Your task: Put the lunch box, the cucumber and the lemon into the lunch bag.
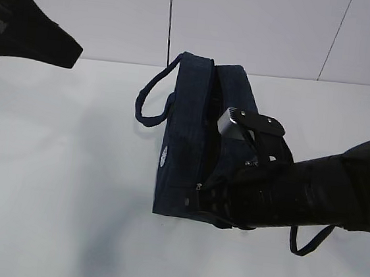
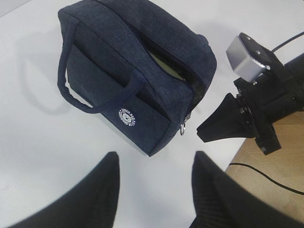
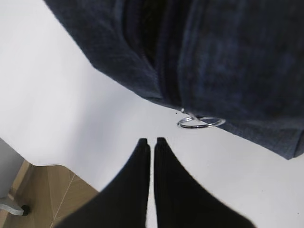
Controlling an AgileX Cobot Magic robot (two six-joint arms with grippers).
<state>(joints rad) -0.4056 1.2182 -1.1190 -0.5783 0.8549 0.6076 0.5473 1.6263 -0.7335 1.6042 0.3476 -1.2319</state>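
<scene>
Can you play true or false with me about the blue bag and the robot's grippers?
1. The lunch bag has a small white logo on its side. True.
2. The right gripper is squeezing the silver ring pull. False: it is shut, with the ring just beyond its tips.
3. The left gripper is open and holds nothing. True.
4. The bag's zipper is fully closed. False: the top gapes, showing something pale green inside.
5. A lemon lies on the table. False: none is visible.

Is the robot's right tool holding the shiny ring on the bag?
No, the right tool is shut on nothing, and the silver ring pull hangs free from the lunch bag just beyond its tips.
</scene>
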